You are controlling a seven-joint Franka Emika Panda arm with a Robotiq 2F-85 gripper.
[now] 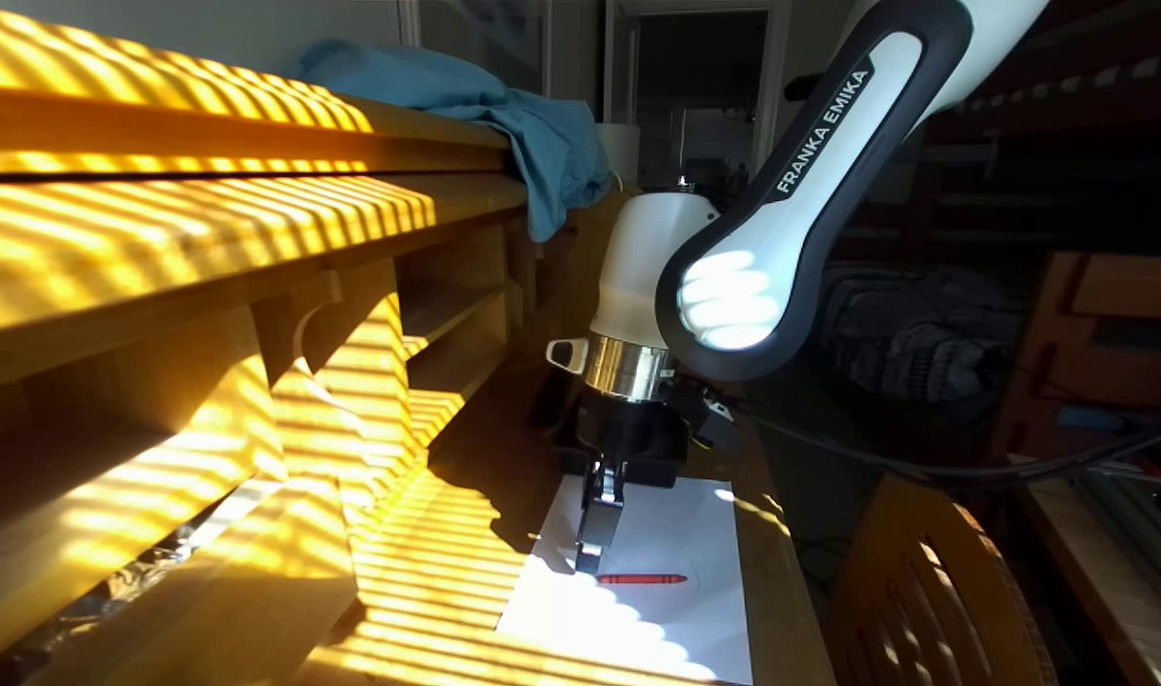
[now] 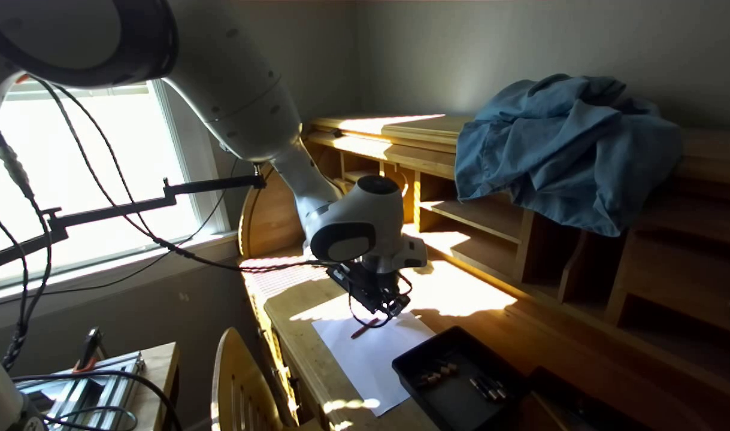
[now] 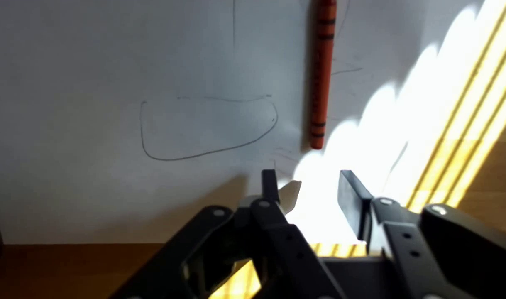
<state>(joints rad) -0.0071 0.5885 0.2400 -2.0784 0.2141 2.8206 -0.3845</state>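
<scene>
Noting my gripper point(image 3: 313, 187) spread, pinching nothing, while the red crayon point(image 3: 322, 79) lies on the paper point(image 3: 82, 137) just to its far side in the wrist view, long axis running near to far, roughly lined up with the gap.

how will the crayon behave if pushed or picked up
The crayon would likely roll if pushed sideways, since it looks round and lies on flat paper. Being slim, it is probably light. It seems straight and stiff, though thin enough that bending might snap it.

On the desk point(image 2: 466, 293), beside a tray point(image 2: 454, 404), lies paper point(image 2: 370, 362) (crayon point(image 3: 322, 79) on it).
</scene>
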